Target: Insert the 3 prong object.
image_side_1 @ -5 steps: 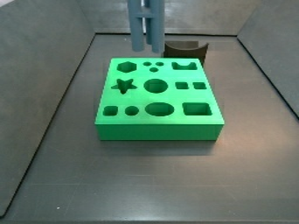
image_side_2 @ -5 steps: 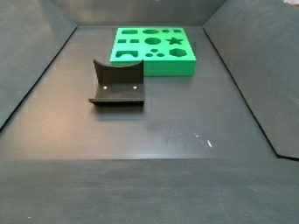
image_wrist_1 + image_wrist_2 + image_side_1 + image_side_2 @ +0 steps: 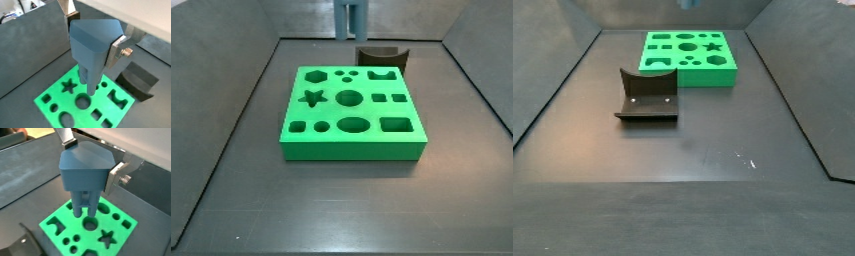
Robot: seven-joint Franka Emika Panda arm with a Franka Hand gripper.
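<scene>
Gripper: the gripper (image 3: 87,170) is up in the air above the green block, seen in both wrist views.
Fingers: the flat silver finger plates (image 3: 119,173) are squeezed tight on the wide top of the bar.
3 prong object: the slim blue-grey bar with narrow prongs (image 3: 90,60) hangs straight down, prongs above the holes and not touching. In a side view only its lower end shows (image 3: 350,18).
Block: the flat green block with cut-out shapes (image 3: 352,115) lies on the dark floor.
Fixture: the dark L-shaped bracket (image 3: 647,95) stands near the block.
</scene>
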